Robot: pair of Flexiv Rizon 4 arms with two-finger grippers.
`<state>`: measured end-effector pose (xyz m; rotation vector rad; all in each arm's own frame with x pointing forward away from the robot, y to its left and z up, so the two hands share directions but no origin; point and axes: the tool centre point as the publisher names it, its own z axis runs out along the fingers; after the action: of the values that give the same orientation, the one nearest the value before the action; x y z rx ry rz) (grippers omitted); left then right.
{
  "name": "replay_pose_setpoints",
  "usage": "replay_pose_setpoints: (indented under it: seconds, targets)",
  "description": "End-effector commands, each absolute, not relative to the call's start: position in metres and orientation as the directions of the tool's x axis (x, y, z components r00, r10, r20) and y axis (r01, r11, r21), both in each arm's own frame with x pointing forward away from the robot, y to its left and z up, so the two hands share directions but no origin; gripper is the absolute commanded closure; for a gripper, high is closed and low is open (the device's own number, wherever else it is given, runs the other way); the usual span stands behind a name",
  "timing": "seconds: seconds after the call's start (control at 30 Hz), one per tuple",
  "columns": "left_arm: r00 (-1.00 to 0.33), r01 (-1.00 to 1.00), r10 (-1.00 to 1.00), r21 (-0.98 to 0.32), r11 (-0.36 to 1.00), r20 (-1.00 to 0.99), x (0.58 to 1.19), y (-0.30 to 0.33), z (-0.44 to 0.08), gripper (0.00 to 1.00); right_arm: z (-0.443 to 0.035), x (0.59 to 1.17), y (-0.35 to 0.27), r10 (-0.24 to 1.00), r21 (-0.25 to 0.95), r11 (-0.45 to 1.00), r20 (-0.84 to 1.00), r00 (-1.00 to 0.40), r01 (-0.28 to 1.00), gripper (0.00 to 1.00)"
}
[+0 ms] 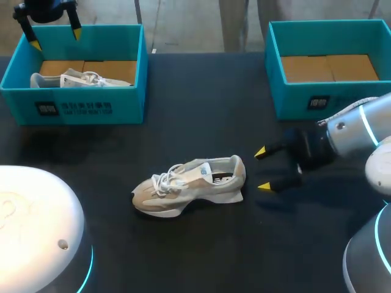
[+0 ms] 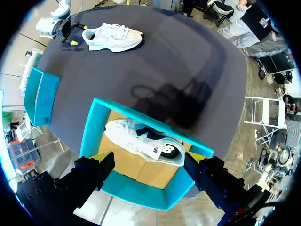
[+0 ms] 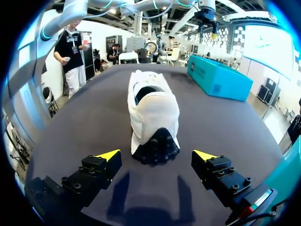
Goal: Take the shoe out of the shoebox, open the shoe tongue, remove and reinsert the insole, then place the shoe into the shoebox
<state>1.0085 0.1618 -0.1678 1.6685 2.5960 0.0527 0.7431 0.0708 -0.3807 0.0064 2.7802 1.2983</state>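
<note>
Beige shoe (image 1: 189, 186) is lying on the table (image 1: 201, 110), right gripper (image 1: 262, 170) gaping behind its heel, left gripper (image 1: 57, 38) hanging open over a shoebox (image 1: 73, 107).

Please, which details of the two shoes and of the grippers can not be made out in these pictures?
Loose shoe: the toe end of its insole. In the head view the opening is too small; in the right wrist view the heel faces the camera and the inside is dark.
Boxed shoe: its lower side. In the head view the left shoebox front wall hides it.
Left gripper: its arm. In the head view the top edge cuts it off.
</note>
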Motion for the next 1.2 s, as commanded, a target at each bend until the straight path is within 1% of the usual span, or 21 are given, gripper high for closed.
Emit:
replay_pose_setpoints:
  seconds: [0.03, 1.2]
  targets:
    - [-0.414, 0.908, 0.91, 0.06, 0.415, -0.026, 1.008, 0.162, -0.168, 0.0, -0.385, 0.747, 0.085, 0.036, 0.765, 0.644, -0.066, -0.997, -0.027, 0.0]
    - [-0.414, 0.908, 0.91, 0.06, 0.415, -0.026, 1.008, 0.162, -0.168, 0.0, -0.414, 0.741, 0.144, 0.03, 0.794, 0.608, -0.01, -0.999, 0.011, 0.0]
